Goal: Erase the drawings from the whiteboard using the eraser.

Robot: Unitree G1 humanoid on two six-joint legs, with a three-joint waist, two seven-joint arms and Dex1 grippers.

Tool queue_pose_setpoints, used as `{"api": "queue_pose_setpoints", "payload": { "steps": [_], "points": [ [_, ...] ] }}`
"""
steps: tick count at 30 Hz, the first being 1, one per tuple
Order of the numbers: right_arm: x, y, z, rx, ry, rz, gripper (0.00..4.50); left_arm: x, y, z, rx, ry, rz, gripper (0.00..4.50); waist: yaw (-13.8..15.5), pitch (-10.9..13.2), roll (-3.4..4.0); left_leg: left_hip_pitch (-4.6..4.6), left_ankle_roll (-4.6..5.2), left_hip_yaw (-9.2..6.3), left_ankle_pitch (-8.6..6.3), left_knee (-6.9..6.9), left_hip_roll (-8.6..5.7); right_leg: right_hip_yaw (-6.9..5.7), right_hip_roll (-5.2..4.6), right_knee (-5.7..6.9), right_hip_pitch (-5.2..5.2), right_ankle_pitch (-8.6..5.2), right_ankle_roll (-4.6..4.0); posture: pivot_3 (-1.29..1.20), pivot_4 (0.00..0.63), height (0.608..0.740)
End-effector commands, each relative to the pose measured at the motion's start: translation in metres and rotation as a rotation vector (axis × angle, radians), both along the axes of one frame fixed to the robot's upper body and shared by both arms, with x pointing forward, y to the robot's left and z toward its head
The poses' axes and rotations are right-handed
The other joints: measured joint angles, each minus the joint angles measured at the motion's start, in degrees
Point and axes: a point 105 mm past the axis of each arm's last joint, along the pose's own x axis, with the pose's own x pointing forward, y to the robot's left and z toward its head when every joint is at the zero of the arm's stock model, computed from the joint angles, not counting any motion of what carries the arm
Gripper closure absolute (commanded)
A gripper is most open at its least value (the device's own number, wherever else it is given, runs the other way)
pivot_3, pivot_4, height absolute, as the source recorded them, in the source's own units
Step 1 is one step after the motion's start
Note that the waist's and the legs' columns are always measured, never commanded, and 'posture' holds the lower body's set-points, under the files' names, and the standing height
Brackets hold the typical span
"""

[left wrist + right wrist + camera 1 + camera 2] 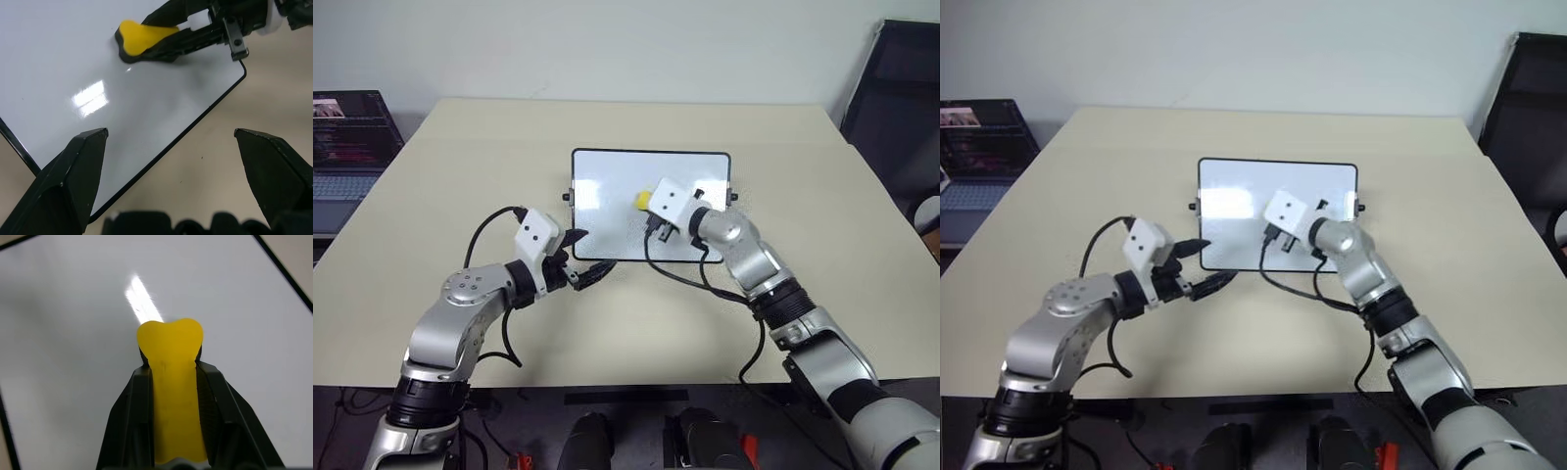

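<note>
Whiteboard (607, 186) sits mid-table, no marks visible on its white face, with the right gripper (171, 367) clamped on the yellow eraser (171, 382) near its centre, the left gripper (171, 142) spread wide at seven o'clock, so press flat, wipe evenly.

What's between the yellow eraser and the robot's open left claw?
Just bare, shiny whiteboard, then its black edge. The left wrist view shows that stretch between the eraser and the left claw, with no drawings on it.
</note>
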Motion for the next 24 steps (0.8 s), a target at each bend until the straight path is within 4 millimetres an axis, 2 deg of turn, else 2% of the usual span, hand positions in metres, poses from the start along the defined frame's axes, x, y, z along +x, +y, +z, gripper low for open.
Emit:
{"api": "queue_pose_setpoints", "payload": {
  "steps": [1,4,6,9,11,15,18,21,24],
  "points": [
    [0.006,-0.010,0.018,0.047,-0.073,-0.052,3.66,-0.004,-0.005,0.012,-0.005,-0.050,-0.030,0.00,0.1,0.0,0.00,0.00,0.00,0.01,0.00,0.00,-0.02,0.01,0.00,-0.01,0.00,0.00,0.00,0.00,0.150,0.740],
    [0.005,-0.030,0.042,0.179,-0.105,-0.102,3.66,-0.005,-0.005,0.012,-0.005,-0.052,-0.029,0.00,0.4,0.0,0.01,-0.04,0.00,0.01,0.00,0.01,-0.05,0.00,-0.03,-0.03,0.00,0.00,0.00,0.00,0.150,0.740],
    [-0.005,-0.045,0.052,0.272,-0.096,-0.125,3.66,-0.006,-0.007,0.014,-0.012,-0.065,-0.040,0.00,0.9,0.0,0.01,-0.10,0.00,-0.05,0.00,0.00,-0.06,-0.05,-0.05,-0.05,0.00,0.00,0.00,0.00,0.150,0.740],
    [-0.023,-0.068,0.056,0.368,-0.066,-0.182,3.66,-0.009,-0.012,0.018,-0.025,-0.088,-0.075,0.00,1.4,0.0,0.01,-0.10,-0.02,-0.04,-0.03,-0.05,-0.05,-0.05,-0.11,-0.06,-0.02,-0.01,-0.01,0.00,0.150,0.740],
    [-0.038,-0.090,0.053,0.441,-0.032,-0.255,3.66,-0.013,-0.020,0.020,-0.023,-0.097,-0.126,0.00,1.5,0.0,0.01,-0.11,-0.04,-0.05,-0.04,-0.08,-0.03,-0.06,-0.15,-0.07,-0.03,-0.03,-0.03,0.00,0.150,0.740],
    [-0.075,-0.128,0.032,0.500,0.065,-0.410,3.66,-0.017,-0.037,0.022,-0.022,-0.106,-0.241,0.00,1.6,0.0,0.03,-0.11,-0.05,-0.03,-0.05,-0.09,-0.05,-0.07,-0.23,-0.07,-0.02,-0.06,-0.04,0.00,0.150,0.740],
    [-0.098,-0.145,-0.001,0.485,0.195,-0.548,3.66,-0.019,-0.049,0.021,-0.008,-0.100,-0.350,0.00,1.6,0.0,0.03,-0.09,-0.05,-0.01,-0.05,-0.06,-0.08,-0.07,-0.20,-0.06,-0.01,-0.12,0.07,0.00,0.150,0.740],
    [-0.114,-0.147,-0.028,0.469,0.309,-0.593,3.66,-0.022,-0.062,0.019,0.023,-0.100,-0.461,0.00,1.4,0.0,0.04,-0.05,-0.05,0.05,-0.04,-0.06,-0.07,-0.03,-0.01,-0.07,0.01,-0.23,0.23,0.00,0.150,0.740],
    [-0.114,-0.154,-0.048,0.481,0.351,-0.678,3.66,-0.019,-0.084,0.024,0.009,-0.108,-0.564,0.00,1.2,0.0,0.05,0.00,-0.05,0.12,-0.04,-0.04,-0.06,-0.02,0.09,-0.06,0.00,-0.24,0.24,0.00,0.150,0.740]
  ]
}}
